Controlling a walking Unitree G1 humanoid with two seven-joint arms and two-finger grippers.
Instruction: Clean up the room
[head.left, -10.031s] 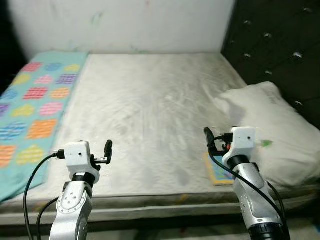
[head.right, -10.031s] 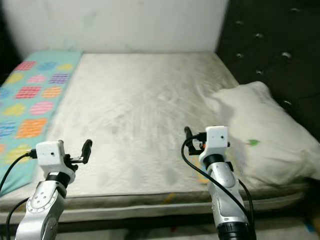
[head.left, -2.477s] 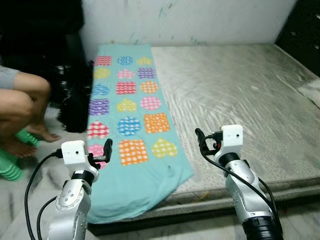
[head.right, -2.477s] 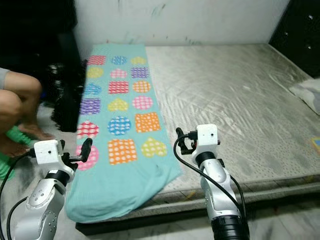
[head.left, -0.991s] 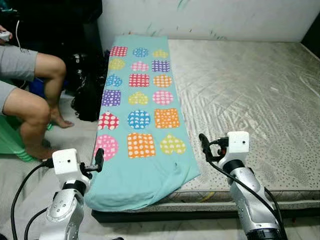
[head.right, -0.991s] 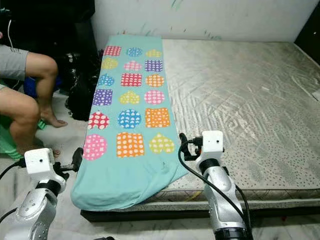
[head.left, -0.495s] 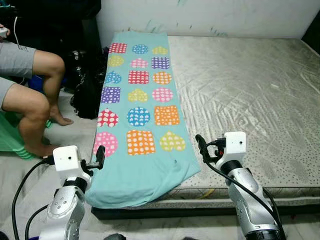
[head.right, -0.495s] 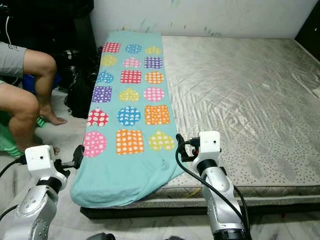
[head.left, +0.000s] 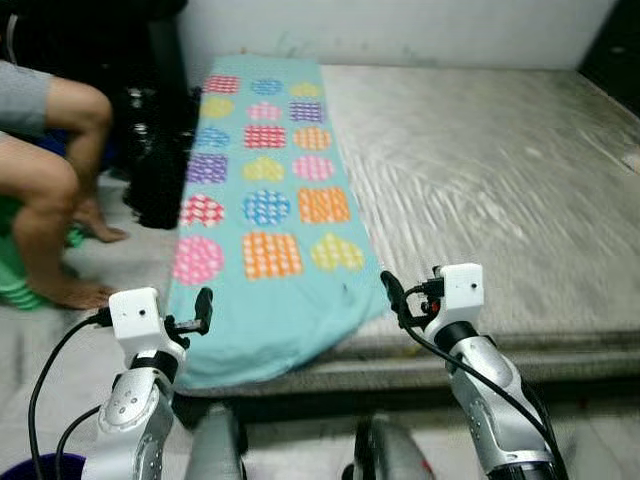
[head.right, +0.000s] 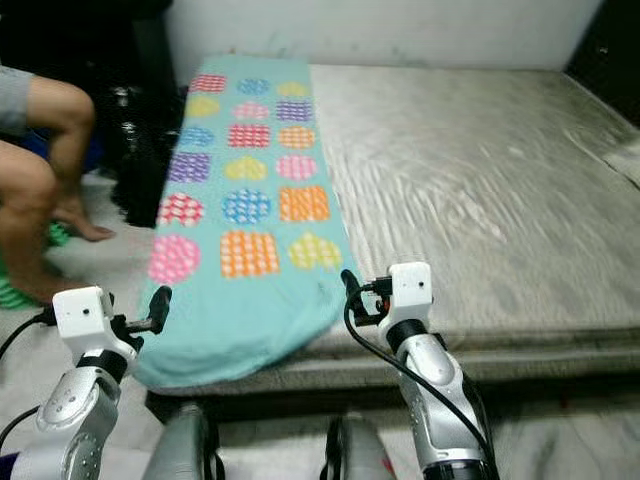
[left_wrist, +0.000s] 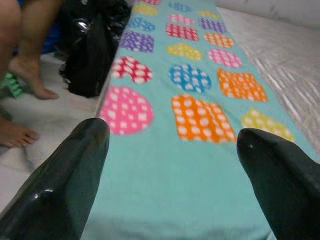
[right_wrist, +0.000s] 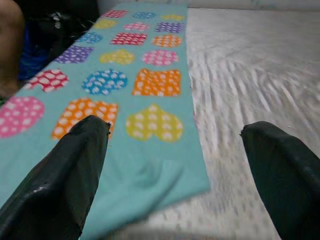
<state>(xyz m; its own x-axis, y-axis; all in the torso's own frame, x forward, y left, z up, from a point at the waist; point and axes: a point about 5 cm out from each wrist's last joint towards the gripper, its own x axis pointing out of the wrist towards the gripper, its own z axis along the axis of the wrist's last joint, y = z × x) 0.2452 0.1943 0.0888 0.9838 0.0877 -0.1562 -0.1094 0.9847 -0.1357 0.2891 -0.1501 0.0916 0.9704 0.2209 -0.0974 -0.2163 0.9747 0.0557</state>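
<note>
**Robot faces the near edge of the bed, both grippers held wide**

A teal blanket (head.left: 268, 215) printed with bright dotted hearts and squares lies along the left side of a grey mattress (head.left: 480, 170), its near end drooping over the mattress edge. The left gripper (head.left: 204, 305) hovers in front of that hanging near-left corner, apart from the cloth, its jaws spread wide with nothing between them. The right gripper (head.left: 392, 293) sits just beside the blanket's near-right corner, above the mattress edge, also spread wide and holding nothing. To the left, a person's bare legs (head.left: 55, 190) rest on the floor beside a black bag (head.left: 160, 150) that leans against the bed. The head views are slightly blurred.
</note>
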